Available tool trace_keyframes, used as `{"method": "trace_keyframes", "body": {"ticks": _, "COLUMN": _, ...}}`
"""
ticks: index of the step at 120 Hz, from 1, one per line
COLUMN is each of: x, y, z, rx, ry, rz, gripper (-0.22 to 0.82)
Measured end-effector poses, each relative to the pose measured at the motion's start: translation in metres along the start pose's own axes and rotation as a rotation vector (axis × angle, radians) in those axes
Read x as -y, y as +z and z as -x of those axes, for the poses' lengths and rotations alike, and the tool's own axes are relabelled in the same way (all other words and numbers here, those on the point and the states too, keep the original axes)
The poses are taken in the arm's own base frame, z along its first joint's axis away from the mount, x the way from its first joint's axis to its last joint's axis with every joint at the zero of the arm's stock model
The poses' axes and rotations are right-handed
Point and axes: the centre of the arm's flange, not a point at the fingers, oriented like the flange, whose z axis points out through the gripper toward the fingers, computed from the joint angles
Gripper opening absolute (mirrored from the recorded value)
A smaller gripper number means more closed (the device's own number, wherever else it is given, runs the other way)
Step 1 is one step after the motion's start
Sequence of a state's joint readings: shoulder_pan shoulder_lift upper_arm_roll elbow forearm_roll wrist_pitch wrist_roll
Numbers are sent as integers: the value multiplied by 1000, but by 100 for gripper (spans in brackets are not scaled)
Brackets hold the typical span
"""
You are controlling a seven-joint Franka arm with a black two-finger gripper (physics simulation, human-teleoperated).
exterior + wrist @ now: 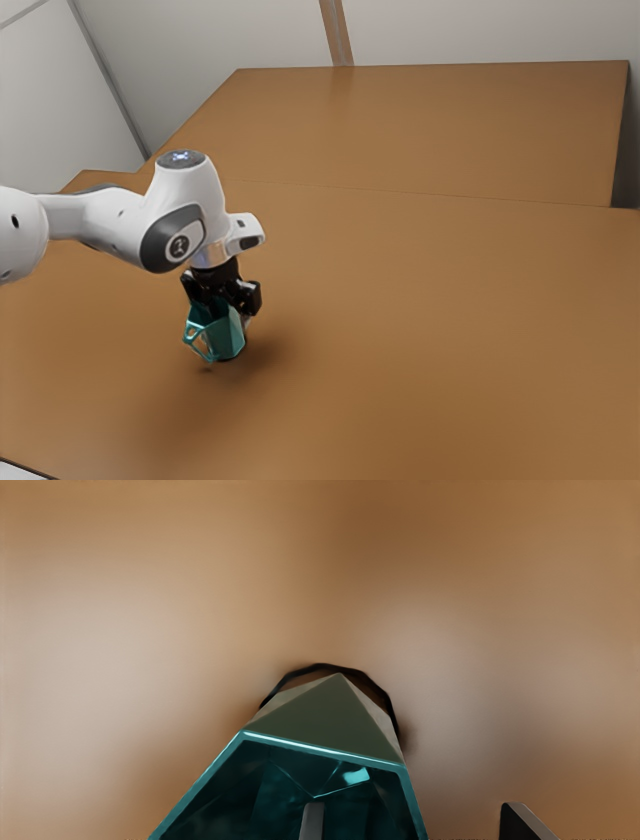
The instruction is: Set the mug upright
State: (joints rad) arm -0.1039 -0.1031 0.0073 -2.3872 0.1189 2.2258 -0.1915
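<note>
Here, with the gripper [413,807] spread apart, astride the wall of the mug [224,338], lower left in the exterior view; mouth up. Best to move gently along that wall, without knocking the rim.

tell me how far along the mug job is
Looks done: the gripper straddles a wall of the mug, one finger inside, one outside. In hand: nothing gripped, as a gap shows beside the outer finger. Left, probably: drawing the open gripper up and away.
</note>
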Motion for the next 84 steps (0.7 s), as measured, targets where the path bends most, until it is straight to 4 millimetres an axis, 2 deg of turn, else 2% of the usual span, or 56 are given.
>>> {"method": "trace_keyframes", "body": {"ticks": 15, "x": -1, "y": -27, "z": 4, "rx": -53, "ry": 2, "rz": 6, "gripper": 45}}
{"method": "trace_keyframes", "body": {"ticks": 33, "x": -8, "y": -58, "z": 10, "rx": -93, "ry": 15, "rz": 7, "gripper": 52}}
{"method": "trace_keyframes", "body": {"ticks": 57, "x": -19, "y": -120, "z": -12, "rx": -112, "ry": 18, "rz": 16, "gripper": 56}}
{"method": "trace_keyframes", "body": {"ticks": 84, "x": -23, "y": -173, "z": -49, "rx": -62, "ry": 7, "rz": 16, "gripper": 58}}
